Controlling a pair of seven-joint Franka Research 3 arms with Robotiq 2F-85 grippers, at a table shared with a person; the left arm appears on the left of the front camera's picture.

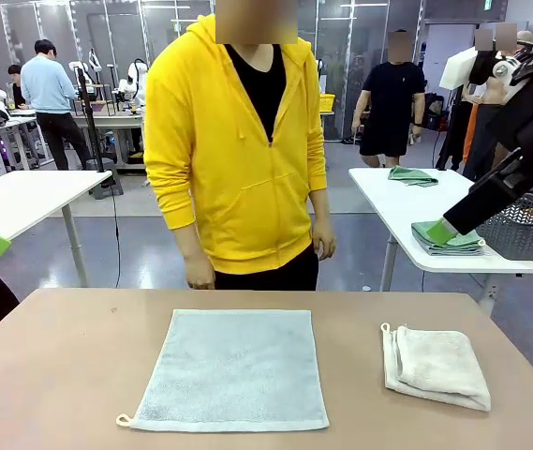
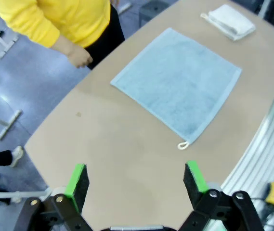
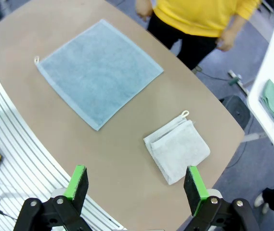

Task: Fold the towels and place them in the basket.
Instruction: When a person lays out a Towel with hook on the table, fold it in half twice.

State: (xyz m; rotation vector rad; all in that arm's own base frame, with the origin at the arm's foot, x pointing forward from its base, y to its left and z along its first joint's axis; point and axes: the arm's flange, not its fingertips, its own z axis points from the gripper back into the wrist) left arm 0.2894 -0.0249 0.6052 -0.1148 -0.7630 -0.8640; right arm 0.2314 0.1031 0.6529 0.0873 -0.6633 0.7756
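A pale blue-grey towel (image 1: 233, 370) (image 2: 177, 82) (image 3: 98, 72) lies spread flat in the middle of the tan table (image 1: 60, 375), its loop at the near left corner. To its right rests a cream-white towel (image 1: 439, 366) (image 2: 230, 21) (image 3: 177, 151), folded into a small square. My left gripper (image 2: 137, 180) hangs open high above the table's left end. Over the right end my right gripper (image 3: 136, 185) is open too. Nothing sits between either pair of fingers. A dark grey mesh basket (image 1: 528, 230) stands on a white table behind my right arm.
A person in a yellow hoodie (image 1: 238, 141) stands at the far edge with both hands down. White tables stand left and right beyond; the right one carries folded green cloths (image 1: 449, 239). A ribbed metal surface (image 3: 26, 159) borders the table's near side.
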